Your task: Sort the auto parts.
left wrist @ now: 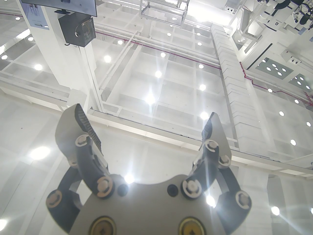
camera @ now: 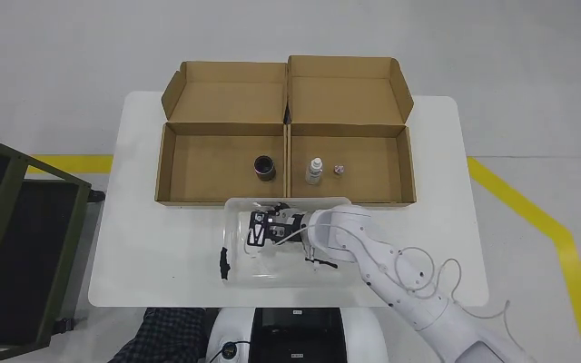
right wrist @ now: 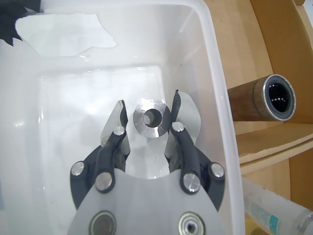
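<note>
While jaws gape, metal ring lies inside right end effector.

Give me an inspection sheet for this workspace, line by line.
Surface: white table bearing left box, right box and clear bin.
Job's things: metal ring in clear bin; dark cylinder in left box; small bottle and small part in right box.
Clutter: black tape on the bin's rim.
Grippers: right gripper open, astride the ring; left gripper open, pointing at the ceiling.
Cables: white cable looping beside the right arm.
Surroundings: yellow floor line, green cart.
</note>
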`<move>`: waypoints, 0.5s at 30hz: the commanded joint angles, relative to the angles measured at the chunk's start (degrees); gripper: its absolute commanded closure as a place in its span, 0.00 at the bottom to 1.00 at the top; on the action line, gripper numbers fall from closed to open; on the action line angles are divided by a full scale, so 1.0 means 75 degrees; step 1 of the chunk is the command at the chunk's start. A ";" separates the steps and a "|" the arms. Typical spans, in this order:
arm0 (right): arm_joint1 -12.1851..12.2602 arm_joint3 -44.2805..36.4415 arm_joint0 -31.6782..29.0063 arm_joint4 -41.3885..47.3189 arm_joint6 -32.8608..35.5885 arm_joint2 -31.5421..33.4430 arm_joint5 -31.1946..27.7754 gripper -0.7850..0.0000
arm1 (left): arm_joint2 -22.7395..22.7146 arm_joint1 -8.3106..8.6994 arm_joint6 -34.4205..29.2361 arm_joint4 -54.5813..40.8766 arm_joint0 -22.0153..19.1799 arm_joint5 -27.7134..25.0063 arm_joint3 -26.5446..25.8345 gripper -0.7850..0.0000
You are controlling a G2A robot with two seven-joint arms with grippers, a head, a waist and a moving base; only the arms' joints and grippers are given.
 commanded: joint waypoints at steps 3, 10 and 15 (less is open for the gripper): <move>-0.0007 0.0038 0.0010 0.0010 0.0045 -0.0003 -0.0021 0.78 | 0.0000 0.0000 0.0000 0.0000 0.0000 0.0000 0.0000 0.00; 0.0022 -0.0371 -0.0116 0.0073 0.0148 0.0053 -0.0141 1.00 | 0.0000 0.0000 0.0000 0.0000 0.0000 0.0000 0.0000 0.00; 0.0071 -0.0894 -0.0295 0.0184 0.0237 0.0153 -0.0272 1.00 | 0.0000 0.0000 0.0000 0.0000 0.0000 0.0000 0.0000 0.00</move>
